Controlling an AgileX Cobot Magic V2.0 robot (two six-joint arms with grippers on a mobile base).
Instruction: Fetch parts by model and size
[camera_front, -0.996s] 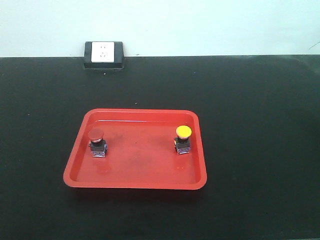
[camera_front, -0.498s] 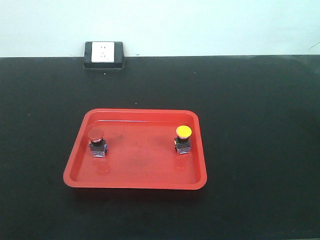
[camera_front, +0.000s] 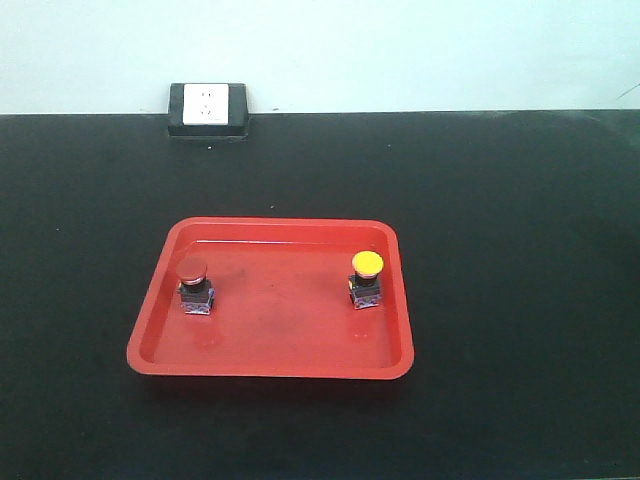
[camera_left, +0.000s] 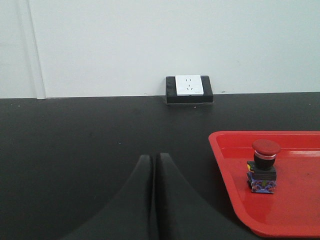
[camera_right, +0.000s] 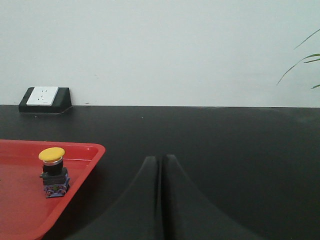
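Observation:
Two push-button parts stand upright in a red tray (camera_front: 270, 360). The red-capped part (camera_front: 193, 285) is at the tray's left, the yellow-capped part (camera_front: 366, 279) at its right. In the left wrist view my left gripper (camera_left: 153, 157) is shut and empty over the black table, left of the tray (camera_left: 227, 165) and the red-capped part (camera_left: 263, 165). In the right wrist view my right gripper (camera_right: 160, 159) is shut and empty, right of the tray (camera_right: 80, 172) and the yellow-capped part (camera_right: 53, 171). Neither gripper shows in the front view.
A white wall socket on a black base (camera_front: 208, 108) sits at the back edge of the black table (camera_front: 500, 250), against the pale wall. Green plant leaves (camera_right: 305, 62) reach in at the far right of the right wrist view.

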